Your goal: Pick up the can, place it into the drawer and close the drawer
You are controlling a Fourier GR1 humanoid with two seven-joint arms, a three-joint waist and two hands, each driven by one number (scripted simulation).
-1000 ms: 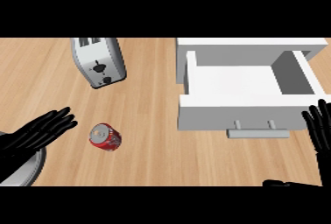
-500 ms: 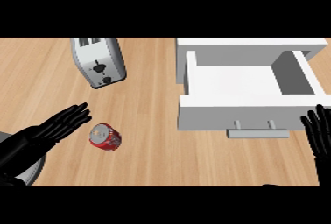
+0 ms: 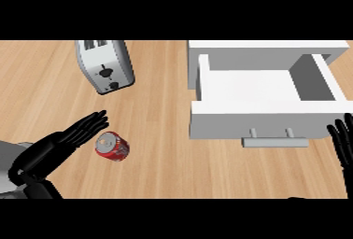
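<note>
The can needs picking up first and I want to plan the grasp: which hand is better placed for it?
Left. The left hand is open right beside the red can, fingers stretched along it. The right hand rests open at the far right edge, beyond the open drawer, well away from the can.

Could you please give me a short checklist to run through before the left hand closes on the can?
1. Left hand open, fingers straight: ok.
2. Left hand beside the can, not yet curled round it: ok.
3. Can lying free on the counter, apart from the toaster: ok.
4. Drawer pulled open, nothing seen inside: ok.
5. Right hand open at the view's right edge, beside the drawer handle, out of the can's path: ok.
6. Fingertips touching the can: cannot tell.
</note>
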